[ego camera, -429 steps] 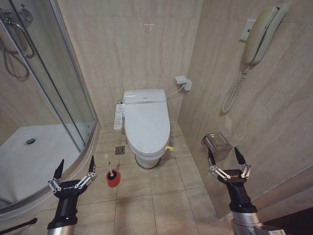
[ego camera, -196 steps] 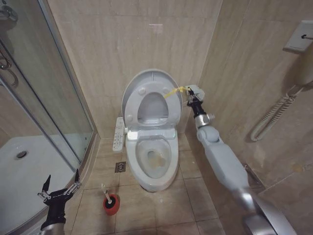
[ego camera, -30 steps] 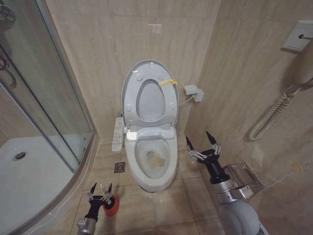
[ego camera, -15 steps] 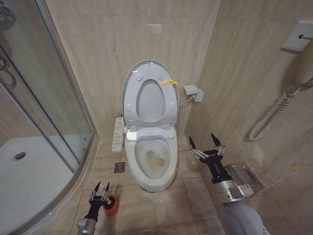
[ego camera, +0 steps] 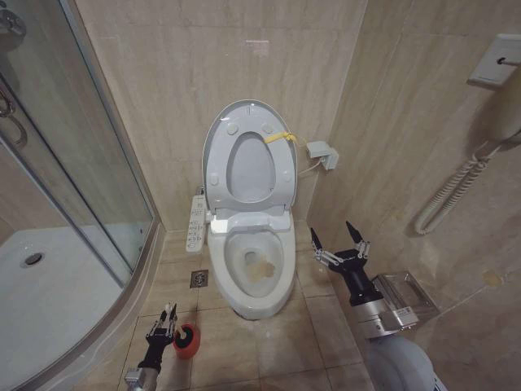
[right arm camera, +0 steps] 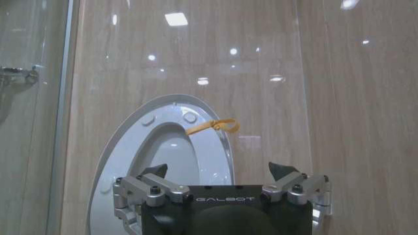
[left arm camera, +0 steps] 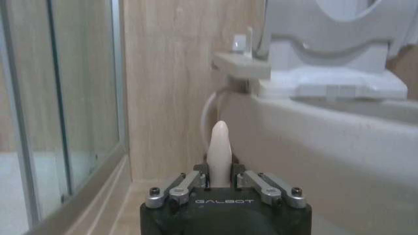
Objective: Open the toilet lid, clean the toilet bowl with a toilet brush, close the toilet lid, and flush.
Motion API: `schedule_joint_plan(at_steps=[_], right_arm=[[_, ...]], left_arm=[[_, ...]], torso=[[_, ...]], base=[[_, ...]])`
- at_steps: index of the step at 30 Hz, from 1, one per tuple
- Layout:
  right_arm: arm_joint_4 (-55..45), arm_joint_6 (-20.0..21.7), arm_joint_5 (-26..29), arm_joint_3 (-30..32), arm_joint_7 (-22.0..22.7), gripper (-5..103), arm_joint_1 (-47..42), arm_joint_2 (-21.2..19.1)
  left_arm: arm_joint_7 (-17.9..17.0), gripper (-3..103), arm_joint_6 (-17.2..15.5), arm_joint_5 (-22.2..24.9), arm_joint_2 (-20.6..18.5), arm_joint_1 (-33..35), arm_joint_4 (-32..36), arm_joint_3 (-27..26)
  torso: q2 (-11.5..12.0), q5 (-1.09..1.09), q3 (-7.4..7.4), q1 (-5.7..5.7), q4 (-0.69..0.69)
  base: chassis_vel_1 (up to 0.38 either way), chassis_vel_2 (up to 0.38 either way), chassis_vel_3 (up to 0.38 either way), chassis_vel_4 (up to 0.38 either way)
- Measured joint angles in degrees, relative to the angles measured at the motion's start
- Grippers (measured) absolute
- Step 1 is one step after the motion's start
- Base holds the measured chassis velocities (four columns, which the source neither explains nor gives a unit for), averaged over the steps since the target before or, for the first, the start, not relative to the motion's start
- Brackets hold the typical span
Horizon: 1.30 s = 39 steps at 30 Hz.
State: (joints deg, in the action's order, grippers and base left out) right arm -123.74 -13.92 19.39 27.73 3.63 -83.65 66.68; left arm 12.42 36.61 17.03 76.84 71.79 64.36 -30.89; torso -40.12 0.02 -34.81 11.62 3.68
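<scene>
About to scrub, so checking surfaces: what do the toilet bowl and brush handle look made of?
Toilet bowl: likely glazed ceramic, glossy white, with a yellow-brown stain inside. Toilet brush handle: probably smooth matte plastic, whitish, with a tapered rounded tip, held in the left gripper.

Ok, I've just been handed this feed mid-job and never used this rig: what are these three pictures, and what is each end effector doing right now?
It is a wheeled robot with two arms, each ending in a fingered end effector. The wide picture comes from its head camera, looking down into a small bathroom. The other two come from cameras on the wrists, looking out past the fingers.

In the head view the toilet lid stands raised with a yellow strap at its rim, and the toilet bowl below shows a yellow-brown stain. A red holder cup sits on the floor tiles, beside the shower's glass door.

The left end effector is low by that cup. Its wrist view shows the fingers closed on the whitish handle of the toilet brush. The right end effector is open, holds nothing, and hangs beside the bowl, its camera facing the lid.
</scene>
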Motion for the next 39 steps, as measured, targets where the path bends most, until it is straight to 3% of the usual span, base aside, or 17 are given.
schedule_joint_plan(at_steps=[7,10,13,15,16,19,20,22,23,24,28,29,31,32,34,36,39], right_arm=[[0.3,-0.7,-0.3,-0.4,-0.7,100,0.0,0.8],[0.6,-1.0,-0.5,-0.3,-1.0,100,0.0,0.9],[0.6,-1.0,-0.5,-0.2,-1.0,100,0.0,1.0],[0.8,-1.1,-0.8,-0.2,-1.2,100,0.0,1.2],[0.8,-1.1,-0.8,-0.2,-1.2,100,0.0,1.2],[1.4,-1.0,-0.8,-0.2,-1.2,100,-0.1,1.2],[1.4,-1.0,-0.8,-0.2,-1.2,100,-0.1,1.2],[1.7,-0.8,-0.2,-0.2,-1.0,100,-0.2,1.2],[1.9,-0.8,0.0,-0.1,-1.0,100,-0.2,1.1],[1.9,-0.8,0.0,-0.1,-1.0,100,-0.2,1.1],[2.0,-0.7,0.3,0.5,-0.9,100,-0.4,1.2],[2.0,-0.7,0.3,0.5,-0.9,100,-0.4,1.2],[2.2,-0.7,0.6,0.8,-0.9,100,0.0,1.4],[2.7,-0.9,0.9,0.8,-1.1,100,0.5,1.5],[3.0,-1.3,1.3,0.7,-1.3,100,0.6,1.6],[3.5,-3.1,2.7,0.6,-2.6,100,0.7,2.2],[3.7,-3.5,2.9,0.2,-3.2,100,1.3,2.8]], left_arm=[[-4.9,21,-0.8,0.0,-1.3,6.0,12.3,-0.2],[-9.5,21,-2.5,-1.4,-2.5,11.6,23.2,-0.6],[-12.1,21,-3.9,-1.7,-3.4,13.8,27.7,-0.3],[-17.5,21,-7.7,-1.6,-5.4,18.3,38.3,1.1],[-17.5,21,-7.7,-1.6,-5.4,18.3,38.3,1.1],[-24.1,21,-14.7,0.5,-8.5,22.5,50.3,3.1],[-24.1,21,-14.7,0.5,-8.5,22.5,50.3,3.1],[-27.5,21,-20.2,3.6,-12.0,25.0,57.3,3.9],[-27.7,21,-21.7,5.5,-14.4,26.0,60.3,3.8],[-27.7,21,-21.7,5.5,-14.4,26.0,60.3,3.8],[-23.9,21,-24.0,12.4,-23.7,27.0,68.3,2.5],[-23.9,21,-24.0,12.4,-23.7,27.0,68.3,2.5],[-21.5,21,-25.1,16.9,-27.4,25.4,70.8,1.5],[-19.4,21,-24.5,19.2,-29.2,24.4,71.0,1.0],[-18.3,21,-24.0,20.1,-29.9,23.8,70.9,0.9],[-12.3,21,-19.9,24.7,-33.7,20.2,68.1,1.2],[-8.2,21,-17.0,27.8,-36.2,16.7,65.2,2.3]], torso=[[0.0,0.0,0.0,0.0,0.0],[0.0,0.01,0.0,0.0,-0.01],[0.0,0.01,0.0,0.0,-0.01],[0.0,0.01,0.0,0.0,0.0],[0.0,0.01,0.0,0.0,0.0],[0.0,0.02,0.01,-0.01,0.0],[0.0,0.02,0.01,-0.01,0.0],[0.0,0.0,0.0,-0.01,0.0],[0.0,0.01,0.0,-0.01,-0.02],[0.0,0.01,0.0,-0.01,-0.02],[0.0,0.01,0.0,-0.01,0.0],[0.0,0.01,0.0,-0.01,0.0],[0.0,0.0,0.0,-0.01,0.02],[0.0,0.0,0.0,-0.01,0.0],[0.0,0.0,0.0,0.0,-0.03],[0.0,-0.01,0.0,0.0,-0.01],[0.0,-0.01,0.0,0.0,0.02]], base=[[0.0,0.0,0.0,0.0],[0.0,0.0,0.0,0.0],[0.0,0.0,0.0,0.0],[0.0,0.0,0.0,0.0],[0.0,0.0,0.0,0.0],[0.0,0.0,0.0,0.0],[0.0,0.0,0.0,0.0],[0.0,0.0,0.0,0.0],[0.0,0.0,0.0,0.0],[0.0,0.0,0.0,0.0],[0.0,0.0,0.0,0.0],[0.0,0.0,0.0,0.0],[0.0,0.0,0.0,0.0],[0.0,0.0,0.0,0.0],[0.0,0.0,0.0,0.0],[0.0,0.0,0.0,0.0],[0.0,0.0,0.0,0.0]])
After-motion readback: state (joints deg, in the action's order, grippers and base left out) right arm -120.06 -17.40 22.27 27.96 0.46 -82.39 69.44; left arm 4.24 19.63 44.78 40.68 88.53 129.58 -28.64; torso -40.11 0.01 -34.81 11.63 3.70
